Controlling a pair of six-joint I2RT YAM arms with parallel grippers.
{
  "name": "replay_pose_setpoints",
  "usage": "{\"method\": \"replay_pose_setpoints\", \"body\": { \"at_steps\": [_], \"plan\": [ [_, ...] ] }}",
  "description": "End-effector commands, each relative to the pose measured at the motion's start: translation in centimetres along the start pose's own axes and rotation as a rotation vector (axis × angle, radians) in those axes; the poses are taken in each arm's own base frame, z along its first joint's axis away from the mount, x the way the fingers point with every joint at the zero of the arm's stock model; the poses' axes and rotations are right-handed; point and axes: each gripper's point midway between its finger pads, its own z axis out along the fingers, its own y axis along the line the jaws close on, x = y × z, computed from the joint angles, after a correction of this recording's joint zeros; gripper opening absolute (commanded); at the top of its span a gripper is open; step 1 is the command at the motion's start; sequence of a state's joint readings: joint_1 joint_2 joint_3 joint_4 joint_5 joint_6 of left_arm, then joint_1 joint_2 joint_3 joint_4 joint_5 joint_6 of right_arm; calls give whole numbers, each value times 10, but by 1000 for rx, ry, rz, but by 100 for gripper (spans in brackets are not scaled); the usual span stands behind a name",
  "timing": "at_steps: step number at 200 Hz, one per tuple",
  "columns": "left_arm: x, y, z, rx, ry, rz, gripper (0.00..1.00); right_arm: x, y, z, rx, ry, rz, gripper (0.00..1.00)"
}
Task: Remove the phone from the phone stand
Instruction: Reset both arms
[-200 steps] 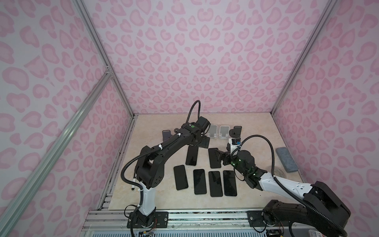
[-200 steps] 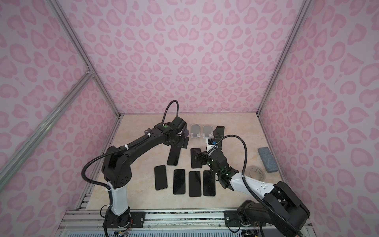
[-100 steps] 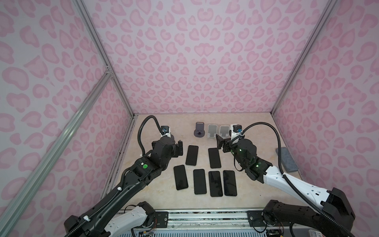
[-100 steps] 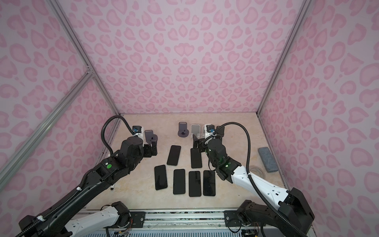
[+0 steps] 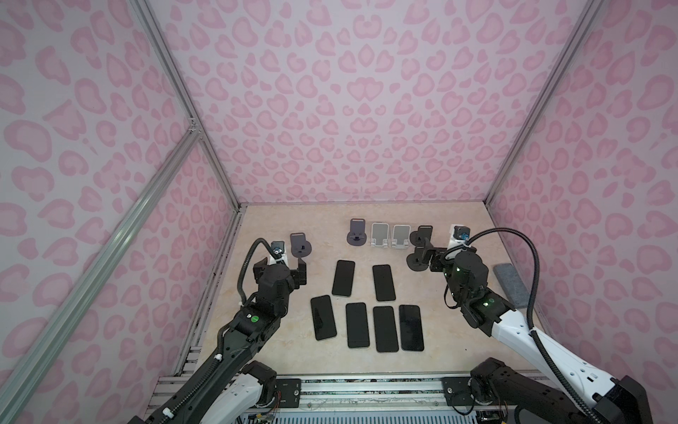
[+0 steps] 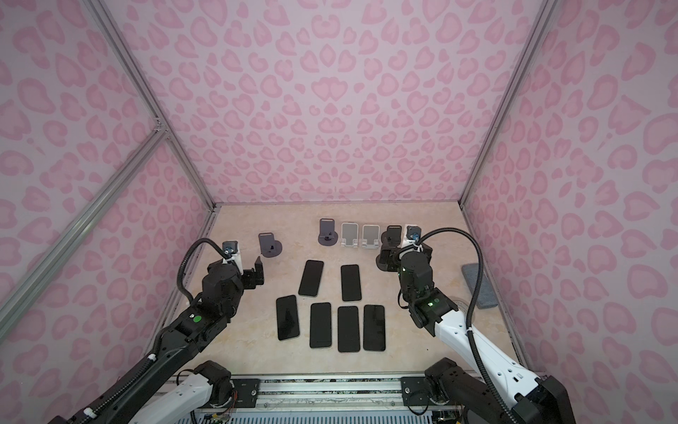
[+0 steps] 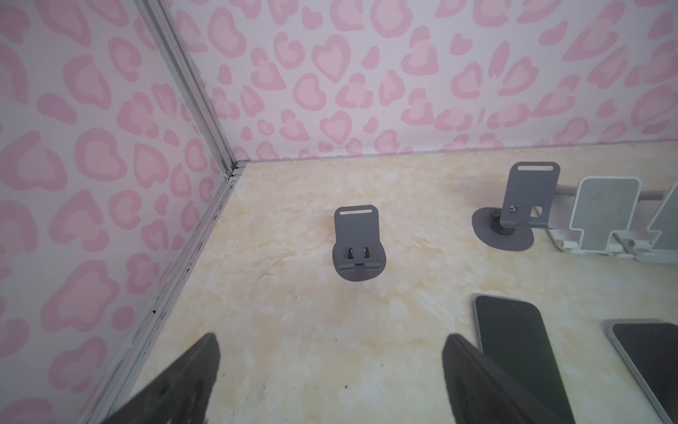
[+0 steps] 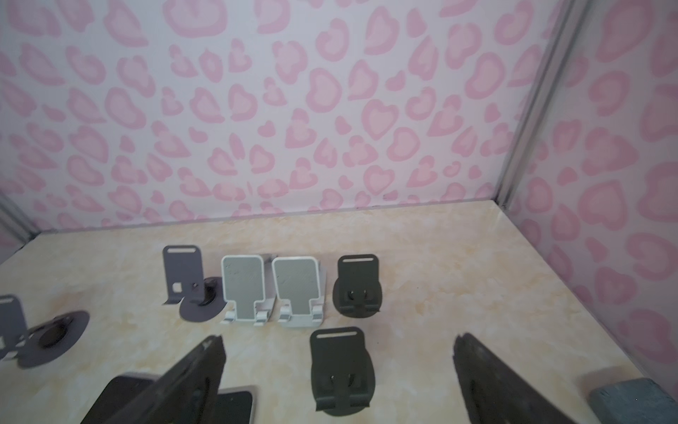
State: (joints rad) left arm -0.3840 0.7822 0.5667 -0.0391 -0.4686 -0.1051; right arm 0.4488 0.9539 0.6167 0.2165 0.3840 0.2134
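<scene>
Some things are hard for me to make out from here. In the right wrist view a dark finger (image 8: 190, 381) covers most of one phone. There too, the fuzzy grey pad (image 8: 631, 402) at the table's right side is cut off by the frame edge. The leftmost grey phone stand (image 8: 55, 336) is blurred and cropped.

In both top views the right gripper (image 8: 339, 340) overlaps the nearer black phone stand (image 5: 416, 260), and I cannot tell whether they touch. Its jaws are spread wide and grasp nothing. The left gripper (image 7: 330, 338) is also released, jaws wide, well apart from the leftmost grey stand.

Six phones (image 5: 357, 325), glossy black slabs with rounded corners, lie flat on the beige marbled table (image 5: 279, 227). Two are farther and four are nearer, and all are nearer than the stands. Two white stands (image 5: 379, 233) have matte grey panels, while the dark stands sit on round bases.
</scene>
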Motion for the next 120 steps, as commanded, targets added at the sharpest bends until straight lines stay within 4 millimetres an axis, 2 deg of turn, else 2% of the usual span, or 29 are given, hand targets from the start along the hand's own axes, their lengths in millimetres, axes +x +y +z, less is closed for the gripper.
{"method": "replay_pose_setpoints", "body": {
  "at_steps": [1,37,50,59,71,98,120],
  "plan": [
    [-21,-11,1,145,-108,-75,97,-9,-20,-1,37,-75,72,99],
    [5,-4,24,162,-25,-80,97,-5,-61,-9,161,-132,32,99],
    [18,6,33,133,0,-97,97,-8,-65,-11,178,-171,-84,99],
    [18,15,38,109,-40,-115,97,-8,-69,-11,205,-169,-163,99],
    [24,30,42,60,-81,-134,97,-6,-75,-6,237,-133,-184,99],
    [39,56,49,-39,-122,-112,97,18,-81,8,222,-84,-159,99],
    [57,60,59,-4,-119,-155,97,43,-88,16,233,-76,-196,99]
  ]
}}
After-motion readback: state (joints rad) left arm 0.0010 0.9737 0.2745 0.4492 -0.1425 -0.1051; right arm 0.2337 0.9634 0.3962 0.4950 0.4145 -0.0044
